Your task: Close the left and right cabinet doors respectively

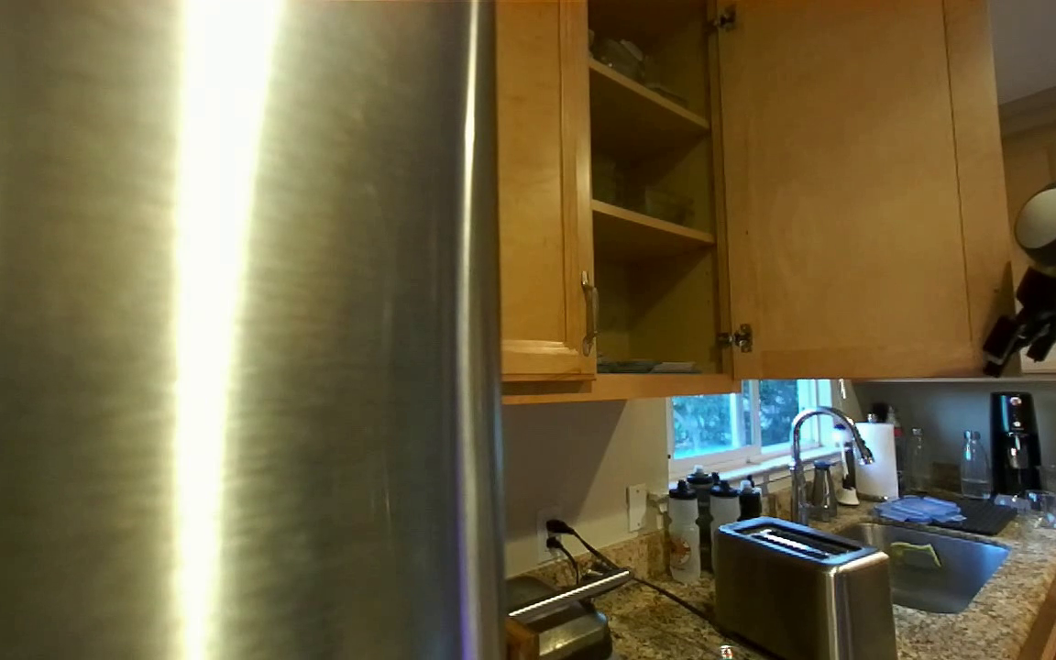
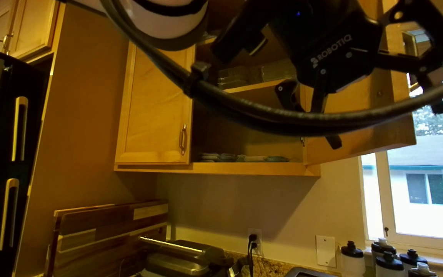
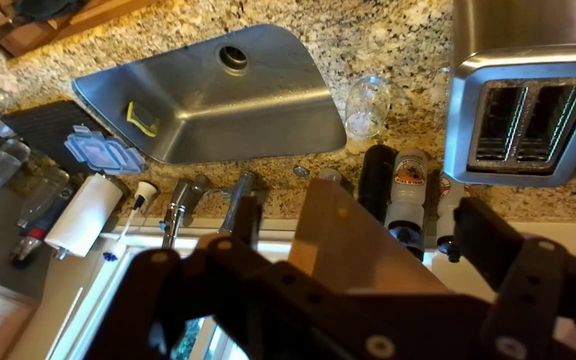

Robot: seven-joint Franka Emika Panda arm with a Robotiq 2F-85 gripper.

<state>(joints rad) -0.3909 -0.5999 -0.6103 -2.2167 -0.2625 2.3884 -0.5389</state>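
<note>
The left cabinet door lies flat against its frame in both exterior views [image 1: 537, 183] [image 2: 156, 111], with its bar handle at its right edge. The right cabinet door is swung wide open in both exterior views [image 1: 849, 183] [image 2: 360, 134], baring the shelves. Its handle is out of sight. My gripper is open, near the right door's free edge in both exterior views [image 1: 1014, 348] [image 2: 388, 123]. In the wrist view the door's lower corner [image 3: 338, 240] shows between the spread fingers of the gripper [image 3: 365, 225], apart from both. Contact elsewhere cannot be told.
A steel fridge panel [image 1: 354, 275] stands beside the left door. Below are a toaster [image 1: 803, 587], bottles [image 1: 686, 532], a faucet [image 1: 798, 449] and a sink [image 3: 268, 100]. A window [image 2: 421, 200] lies beyond the open door. The arm's cable [image 2: 244, 107] hangs before the cabinet.
</note>
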